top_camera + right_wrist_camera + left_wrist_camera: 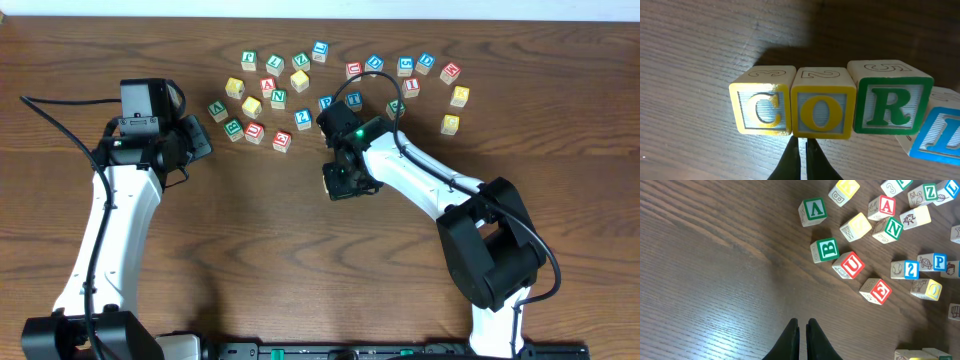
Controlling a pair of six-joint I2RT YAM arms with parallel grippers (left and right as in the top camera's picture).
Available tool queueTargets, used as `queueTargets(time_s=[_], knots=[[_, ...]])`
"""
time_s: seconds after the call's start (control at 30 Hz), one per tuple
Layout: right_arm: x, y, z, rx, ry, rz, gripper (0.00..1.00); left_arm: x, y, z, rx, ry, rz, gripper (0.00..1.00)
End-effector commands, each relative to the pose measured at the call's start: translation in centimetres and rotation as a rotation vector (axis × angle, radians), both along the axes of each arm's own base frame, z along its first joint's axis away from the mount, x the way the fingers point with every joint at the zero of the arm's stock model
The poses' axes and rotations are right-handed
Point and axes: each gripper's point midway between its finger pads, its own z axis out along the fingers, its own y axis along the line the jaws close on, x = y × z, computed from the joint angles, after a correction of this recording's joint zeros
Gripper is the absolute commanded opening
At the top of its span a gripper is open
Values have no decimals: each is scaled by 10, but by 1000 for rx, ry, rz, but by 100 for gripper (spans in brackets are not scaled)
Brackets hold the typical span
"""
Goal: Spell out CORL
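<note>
Right gripper (803, 146): fingers closed together, empty, tips just in front of the O block (822, 114).
Right arm (420, 175): reaching to mid-table, wrist bent down.
Row: C block (762, 111), O block, R block (888, 107) touching; I can't read the tilted blue block (940, 135) beside R.
Left gripper (802, 327): fingers together, empty, over bare table (715, 280), loose blocks (850, 265) ahead.
</note>
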Motion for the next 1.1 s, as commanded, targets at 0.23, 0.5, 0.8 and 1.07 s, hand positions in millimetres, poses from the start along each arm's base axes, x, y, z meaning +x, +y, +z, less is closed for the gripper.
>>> queueTargets(time_s=[0.23, 0.5, 0.8, 1.07], knots=[[21, -14, 50, -8, -16, -31, 1, -2, 1, -8, 11, 22, -3, 8], [2, -57, 43, -96, 95, -91, 1, -2, 1, -7, 12, 19, -3, 8], [-5, -72, 13, -124, 111, -121, 1, -1, 1, -7, 12, 18, -3, 8], [19, -78, 11, -166, 1, -138, 3, -1, 1, -7, 11, 19, -3, 8]])
